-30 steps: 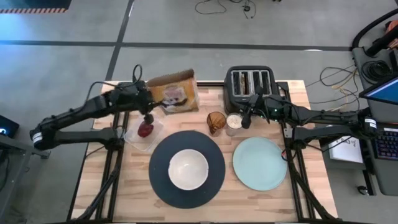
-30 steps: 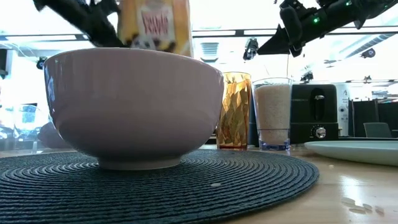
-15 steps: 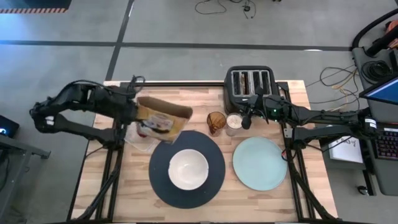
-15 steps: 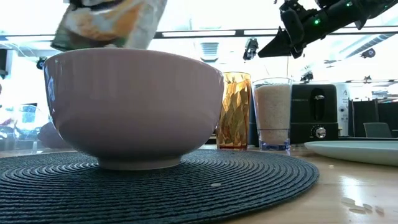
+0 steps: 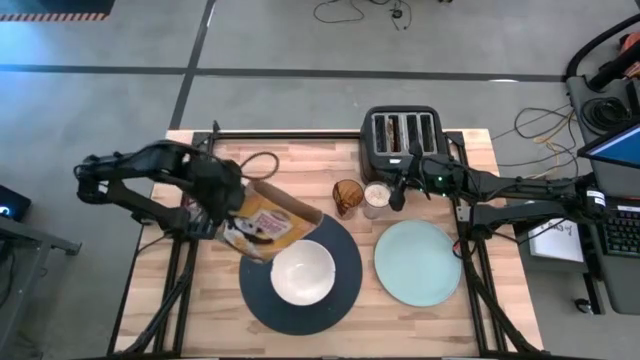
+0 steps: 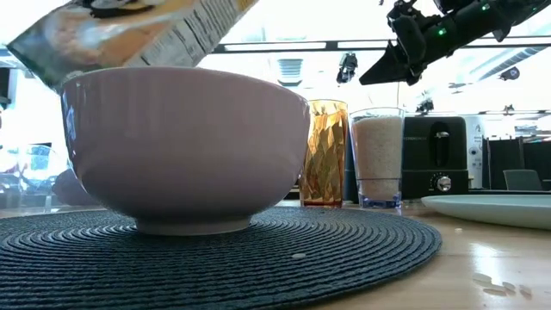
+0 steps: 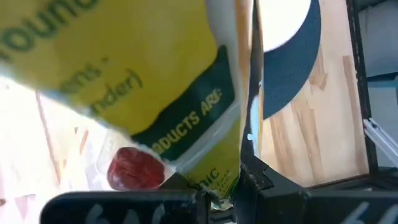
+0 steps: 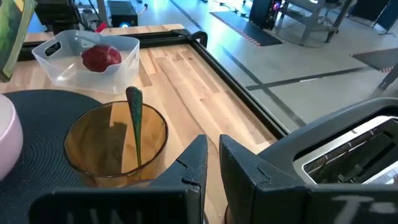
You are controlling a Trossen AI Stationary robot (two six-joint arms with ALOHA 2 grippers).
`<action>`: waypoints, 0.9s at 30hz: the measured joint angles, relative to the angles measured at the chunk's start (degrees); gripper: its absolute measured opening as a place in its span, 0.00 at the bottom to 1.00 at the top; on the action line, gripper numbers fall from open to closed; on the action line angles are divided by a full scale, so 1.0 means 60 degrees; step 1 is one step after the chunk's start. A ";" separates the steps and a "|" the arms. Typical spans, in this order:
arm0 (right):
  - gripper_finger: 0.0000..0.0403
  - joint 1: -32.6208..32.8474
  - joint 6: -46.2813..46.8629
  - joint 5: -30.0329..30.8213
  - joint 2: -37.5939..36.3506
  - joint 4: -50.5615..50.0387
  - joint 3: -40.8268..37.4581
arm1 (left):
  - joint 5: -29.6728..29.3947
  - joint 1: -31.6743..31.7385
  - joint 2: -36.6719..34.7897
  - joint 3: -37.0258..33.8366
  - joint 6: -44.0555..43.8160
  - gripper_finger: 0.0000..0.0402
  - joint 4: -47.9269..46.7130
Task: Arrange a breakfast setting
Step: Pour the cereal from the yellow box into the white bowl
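Note:
My left gripper (image 5: 224,208) is shut on the yellow-brown cereal box (image 5: 270,222), which is tilted over the far left rim of the white bowl (image 5: 302,272). The bowl sits on the large black round plate (image 5: 340,300). The pale green plate (image 5: 417,262) lies to its right. The dark red fruit (image 8: 101,57) lies in a clear tub, under the box in the high view. My right gripper (image 5: 400,192) hangs shut and empty above the two glasses. I see a toast slice in the toaster. My left gripper pinches the cereal box between its two fingers at the box's end farthest from the bowl (image 7: 219,180). It comes from the table's left side. The box is lifted clear and tilted, its other end (image 5: 314,224) above the bowl's rim.
A black four-slot toaster (image 5: 402,135) stands at the far edge. An amber glass (image 5: 347,196) holding a green spoon (image 8: 134,118) and a clear glass of white grains (image 6: 377,155) stand in front of it. The clear tub (image 8: 74,59) sits left of the black plate.
My left gripper has carried the cereal box from the table's far left side toward the near edge and the bowl. It has tipped the box over, so the box now slants above the bowl's rim. The right arm has kept still.

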 joint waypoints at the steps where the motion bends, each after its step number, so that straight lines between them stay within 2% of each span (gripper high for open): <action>1: 0.08 0.0013 0.0000 -0.0041 0.0000 0.0000 0.0000 | 0.0029 -0.0152 0.0131 0.0000 -0.0156 0.03 -0.0012; 10: 0.08 0.0058 -0.0018 -0.0252 0.0011 -0.0011 0.0000 | 0.0601 -0.1158 0.1029 -0.0007 -0.1160 0.03 -0.0059; 27: 0.08 0.0220 0.0098 -0.0686 0.0015 -0.0008 0.0000 | 0.3359 -0.1384 0.1326 -0.0024 -0.3191 0.03 -0.0055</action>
